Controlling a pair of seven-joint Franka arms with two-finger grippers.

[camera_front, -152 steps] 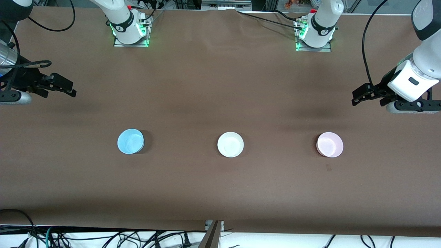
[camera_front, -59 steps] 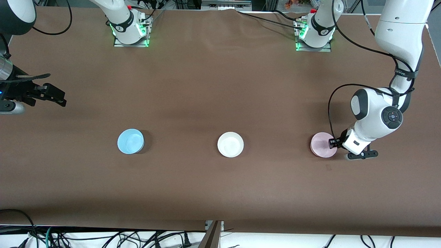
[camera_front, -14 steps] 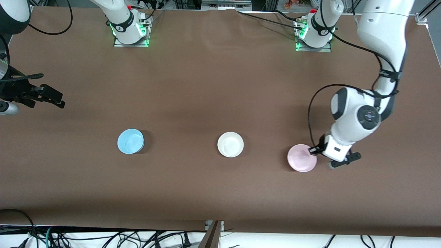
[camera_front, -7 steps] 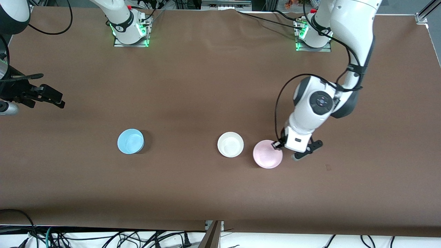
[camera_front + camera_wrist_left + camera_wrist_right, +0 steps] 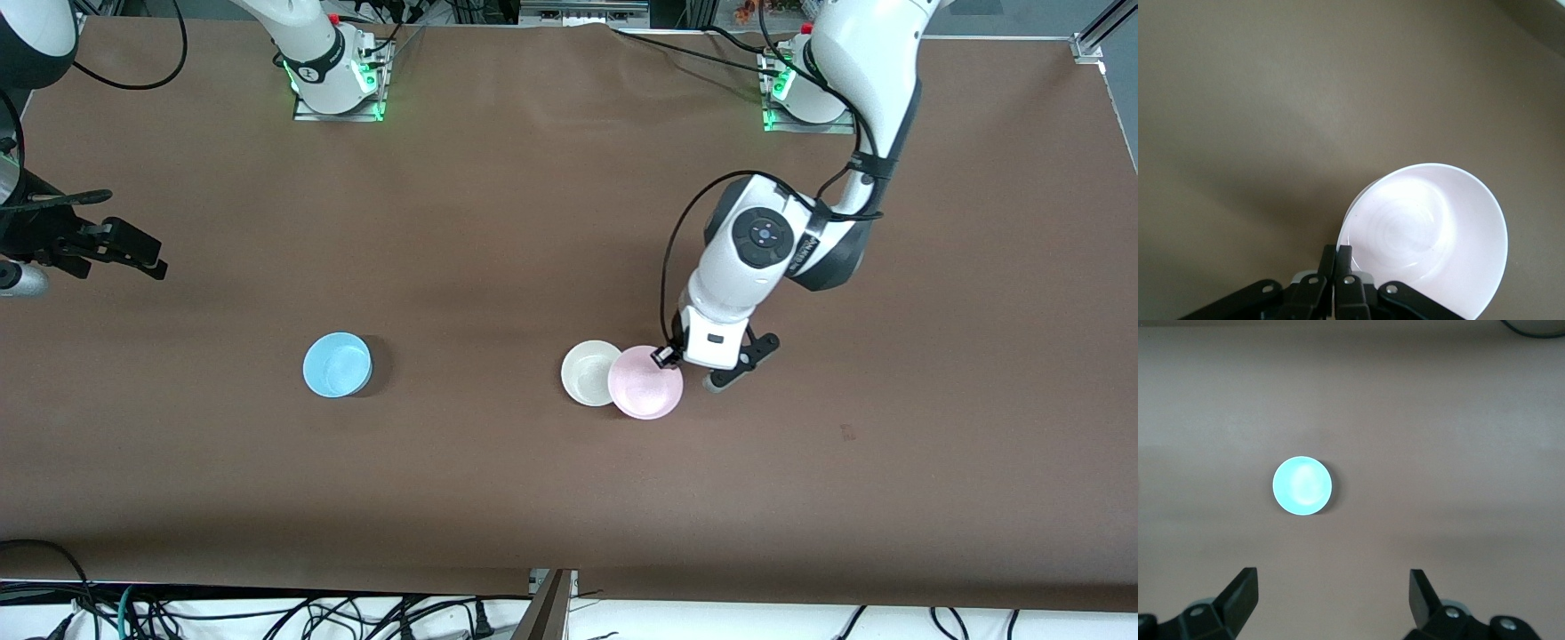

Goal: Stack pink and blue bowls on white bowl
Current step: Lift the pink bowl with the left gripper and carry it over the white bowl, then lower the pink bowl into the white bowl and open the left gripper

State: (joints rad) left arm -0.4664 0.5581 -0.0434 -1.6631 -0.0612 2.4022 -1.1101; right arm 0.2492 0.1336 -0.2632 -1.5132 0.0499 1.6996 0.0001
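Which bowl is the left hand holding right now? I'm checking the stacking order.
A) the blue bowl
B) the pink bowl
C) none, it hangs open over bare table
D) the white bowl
B: the left hand is shut on the rim of the pink bowl, held partly over the white bowl; the blue bowl sits alone toward the right arm's end of the table.

Pink bowl [image 5: 645,394] lifted, overlapping upright white bowl [image 5: 585,373], blue bowl [image 5: 337,364] well apart

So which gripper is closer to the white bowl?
Left. The left gripper holds the pink bowl partly over the white bowl; the right gripper waits at the table's end.
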